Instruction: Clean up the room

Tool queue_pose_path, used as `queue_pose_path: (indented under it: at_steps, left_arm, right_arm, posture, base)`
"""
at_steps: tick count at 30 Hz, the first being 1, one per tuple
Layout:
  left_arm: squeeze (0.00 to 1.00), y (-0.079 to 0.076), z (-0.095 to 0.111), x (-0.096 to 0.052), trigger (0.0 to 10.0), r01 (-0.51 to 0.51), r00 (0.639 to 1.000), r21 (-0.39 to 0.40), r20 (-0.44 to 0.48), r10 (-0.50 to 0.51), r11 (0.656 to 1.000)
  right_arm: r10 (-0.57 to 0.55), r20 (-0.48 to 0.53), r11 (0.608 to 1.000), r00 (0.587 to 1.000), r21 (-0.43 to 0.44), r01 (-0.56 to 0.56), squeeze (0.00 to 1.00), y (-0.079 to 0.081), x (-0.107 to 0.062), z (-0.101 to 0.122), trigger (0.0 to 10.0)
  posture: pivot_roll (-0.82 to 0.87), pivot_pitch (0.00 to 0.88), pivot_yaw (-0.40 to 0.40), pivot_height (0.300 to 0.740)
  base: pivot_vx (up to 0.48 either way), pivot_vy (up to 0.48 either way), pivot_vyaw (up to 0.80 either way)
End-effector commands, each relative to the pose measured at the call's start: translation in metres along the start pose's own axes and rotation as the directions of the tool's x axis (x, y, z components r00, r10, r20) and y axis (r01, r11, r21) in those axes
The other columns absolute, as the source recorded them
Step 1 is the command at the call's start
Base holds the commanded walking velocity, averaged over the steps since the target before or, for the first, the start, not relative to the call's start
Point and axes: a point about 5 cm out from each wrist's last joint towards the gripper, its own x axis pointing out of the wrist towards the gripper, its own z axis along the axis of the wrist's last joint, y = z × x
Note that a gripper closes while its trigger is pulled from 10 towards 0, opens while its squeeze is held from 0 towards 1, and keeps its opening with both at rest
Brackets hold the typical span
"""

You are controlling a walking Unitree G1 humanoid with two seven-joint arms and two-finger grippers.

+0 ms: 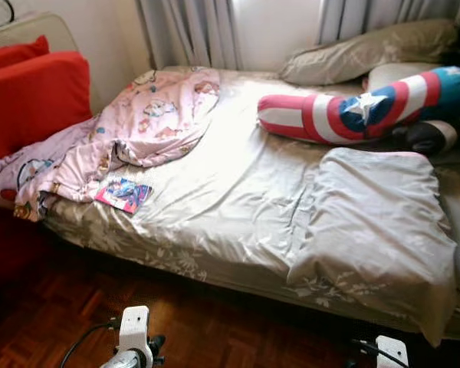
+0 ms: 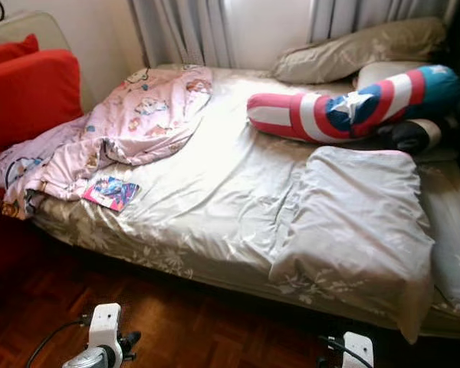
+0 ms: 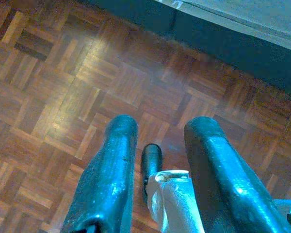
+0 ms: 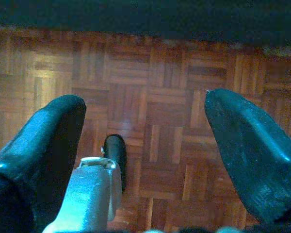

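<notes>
Your left gripper [image 3: 157, 136] and right gripper [image 4: 145, 121] hang spread and empty above the floor [image 3: 63, 82]; the bed [image 1: 238, 199] is untidied, pink blanket [image 1: 138, 123] bunched at its left edge.

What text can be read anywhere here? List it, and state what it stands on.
None can be read.
Colourful booklet on the bed: cover print too blurred.
Pink cartoon blanket: pictures, no legible words.
Shield-pattern bolster: a white star, no lettering.
</notes>
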Motion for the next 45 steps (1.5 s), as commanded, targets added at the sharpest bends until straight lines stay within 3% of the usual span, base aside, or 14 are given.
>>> queue_pose_path:
  at_steps: [1, 10, 20, 26, 45]
  left_arm:
    - [0.0, 0.0083, -0.0027, -0.0017, 10.0, -0.018, 1.0, 0.002, -0.012, 0.018, 1.0]
    - [0.0, 0.0078, -0.0032, -0.0018, 10.0, -0.007, 1.0, 0.021, -0.015, 0.007, 1.0]
    - [0.0, 0.0076, -0.0035, -0.0019, 10.0, -0.01, 1.0, 0.024, -0.013, 0.011, 1.0]
    - [0.0, 0.0072, -0.004, -0.0019, 10.0, -0.01, 1.0, 0.021, -0.014, 0.01, 1.0]
    - [0.0, 0.0067, -0.0034, -0.0017, 10.0, -0.018, 1.0, -0.016, -0.007, 0.018, 1.0]
  right_arm:
    - [0.01, -0.006, 1.0, 1.0, -0.005, -0.01, 0.0, 0.0042, 0.0005, -0.0013, 10.0]
    - [0.011, -0.024, 1.0, 1.0, -0.019, -0.012, 0.0, 0.004, 0.0003, -0.0032, 10.0]
    - [0.013, -0.021, 1.0, 1.0, -0.024, -0.014, 0.0, 0.0034, 0.0002, -0.0031, 10.0]
    - [0.012, -0.015, 1.0, 1.0, -0.017, -0.012, 0.0, 0.0025, 0.0, -0.0028, 10.0]
    - [0.012, -0.008, 1.0, 1.0, -0.015, -0.012, 0.0, 0.002, 0.0002, -0.001, 10.0]
  posture:
    - [-0.02, 0.0, 0.051, 0.74]
    - [-0.03, 0.0, 0.05, 0.74]
    - [-0.03, 0.0, 0.045, 0.74]
    - [-0.03, 0.0, 0.041, 0.74]
    - [-0.02, 0.0, 0.033, 0.74]
  base:
    - [0.0, 0.0, 0.0]
    - [0.0, 0.0, -0.39]
    - [0.0, -0.44, -0.75]
    - [0.0, -0.42, 0.0]
    - [0.0, 0.0, 0.0]
